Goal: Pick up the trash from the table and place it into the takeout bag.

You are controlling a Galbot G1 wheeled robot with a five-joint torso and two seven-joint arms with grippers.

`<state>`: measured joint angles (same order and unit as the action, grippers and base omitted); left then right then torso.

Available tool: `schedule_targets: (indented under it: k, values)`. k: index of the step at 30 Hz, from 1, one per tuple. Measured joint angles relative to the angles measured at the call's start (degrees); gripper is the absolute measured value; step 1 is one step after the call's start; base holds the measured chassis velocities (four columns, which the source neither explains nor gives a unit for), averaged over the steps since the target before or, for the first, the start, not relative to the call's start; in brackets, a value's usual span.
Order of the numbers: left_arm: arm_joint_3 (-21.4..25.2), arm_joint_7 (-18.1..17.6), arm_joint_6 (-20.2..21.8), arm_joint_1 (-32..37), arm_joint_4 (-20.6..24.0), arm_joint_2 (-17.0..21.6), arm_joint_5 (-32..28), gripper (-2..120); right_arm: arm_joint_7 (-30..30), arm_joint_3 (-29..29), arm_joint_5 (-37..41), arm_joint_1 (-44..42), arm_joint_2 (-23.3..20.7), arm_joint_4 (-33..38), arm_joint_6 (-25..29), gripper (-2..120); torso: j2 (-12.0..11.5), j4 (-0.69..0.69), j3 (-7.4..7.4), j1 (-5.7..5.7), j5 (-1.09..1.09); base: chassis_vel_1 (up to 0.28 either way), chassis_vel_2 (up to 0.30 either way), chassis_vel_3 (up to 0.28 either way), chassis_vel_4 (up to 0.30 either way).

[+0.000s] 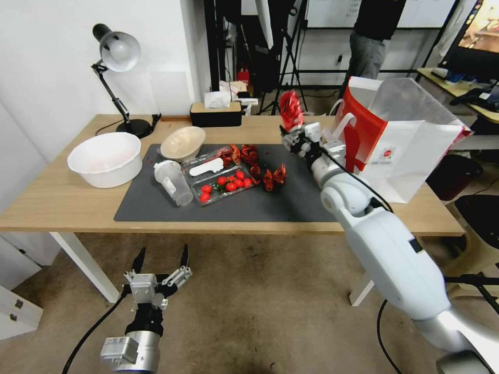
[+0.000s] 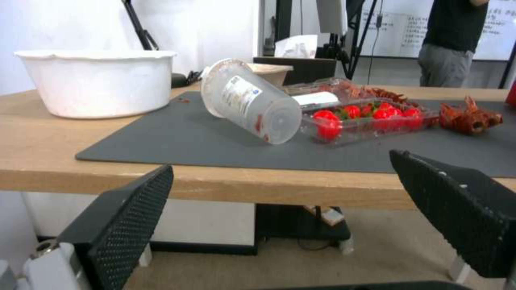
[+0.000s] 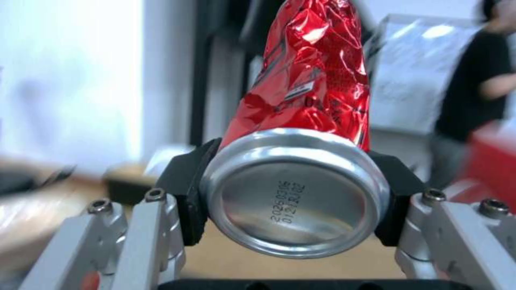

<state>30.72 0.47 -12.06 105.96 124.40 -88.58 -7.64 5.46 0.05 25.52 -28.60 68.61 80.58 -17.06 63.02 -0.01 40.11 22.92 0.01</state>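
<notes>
A light-wood worktop (image 1: pixel 62 200) with a dark grey mat (image 1: pixel 291 200) is seen against a white wall, a black desk lamp (image 1: pixel 117 57) being placed at its far left corner. At about 2 o'clock from the mat's centre, a white takeout bag (image 1: pixel 410 150) with red sides is stood upright on the worktop's right end, its mouth open. Just beside the bag's left side, the right end effector (image 1: pixel 297 132) is raised above the worktop and is closed on a crushed red drink can (image 1: pixel 291 110); in the right wrist view the can's silver base (image 3: pixel 294 192) is seen clamped between the two black pads (image 3: pixel 188 193). On the mat, a clear plastic bottle (image 1: pixel 173 183) is laid tilted, touching a clear tray of red tomatoes (image 1: pixel 224 183). A beige bowl (image 1: pixel 182 143) is stood upright at 11 o'clock from the tray, and a large white bowl (image 1: pixel 105 158) is set off the mat at 9 o'clock. The left end effector (image 1: pixel 160 267) is held low in front of the worktop's near edge, its fingers spread wide and nothing held.
</notes>
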Motion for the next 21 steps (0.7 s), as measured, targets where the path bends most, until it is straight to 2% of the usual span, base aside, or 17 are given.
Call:
schedule_targets:
  k: [5, 7, 8, 11, 12, 15, 16, 19, 21]
  values:
    - [0.1, 0.0, 0.0, 0.0, 0.0, -0.1, 0.1, 100, 0.7, 1.5, -0.2, -2.4, -1.3, 5.4, 0.4, 54, 0.0, 0.01, -0.01, 0.00, -0.01, 0.000, 0.000, 0.000, 0.000]
    - [0.2, 0.0, 0.0, 0.1, 0.1, -0.2, 0.1, 100, 1.6, 3.0, -0.3, -4.8, -2.5, 11.4, 0.8, 54, 0.0, 0.01, -0.01, -0.01, -0.01, 0.000, 0.000, 0.000, 0.000]
    - [0.2, 0.0, 0.0, 0.1, 0.1, -0.2, 0.1, 100, 1.6, 3.0, -0.3, -4.8, -2.5, 11.4, 0.8, 54, 0.0, 0.01, -0.01, -0.01, -0.01, 0.000, 0.000, 0.000, 0.000]
    - [0.3, 0.0, -0.3, 0.3, -0.1, -0.3, 0.1, 100, 3.9, 6.2, -0.3, -7.4, -4.0, 19.4, 1.2, 54, 0.0, 0.01, -0.01, 0.00, -0.01, 0.000, 0.000, 0.000, 0.000]
    - [0.3, 0.0, -0.3, 0.3, -0.1, -0.3, 0.1, 100, 3.9, 6.2, -0.3, -7.4, -4.0, 19.4, 1.2, 54, 0.0, 0.01, -0.01, 0.00, -0.01, 0.000, 0.000, 0.000, 0.000]
    - [0.3, -0.1, -1.0, 0.4, -0.3, -0.3, 0.1, 100, 11.0, 12.0, -0.1, -7.8, -5.8, 26.1, 0.4, 54, 0.0, 0.01, -0.01, 0.00, 0.00, 0.000, 0.000, 0.000, 0.000]
    - [0.3, -0.1, -1.0, 0.4, -0.3, -0.3, 0.1, 100, 11.0, 12.0, -0.1, -7.8, -5.8, 26.1, 0.4, 54, 0.0, 0.01, -0.01, 0.00, 0.00, 0.000, 0.000, 0.000, 0.000]
    - [0.3, -0.1, -1.2, 0.7, -0.1, -0.3, 0.1, 100, 17.9, 16.8, 2.3, -6.4, -9.7, 28.0, -2.9, 55, 0.0, 0.01, -0.01, -0.01, 0.00, 0.000, 0.000, 0.000, 0.000]
    - [0.3, -0.1, -1.2, 0.8, -0.1, -0.3, 0.1, 100, 18.6, 17.5, 2.9, -6.1, -10.6, 27.8, -3.3, 55, 0.0, 0.01, -0.01, 0.00, 0.00, 0.000, 0.000, 0.000, 0.000]
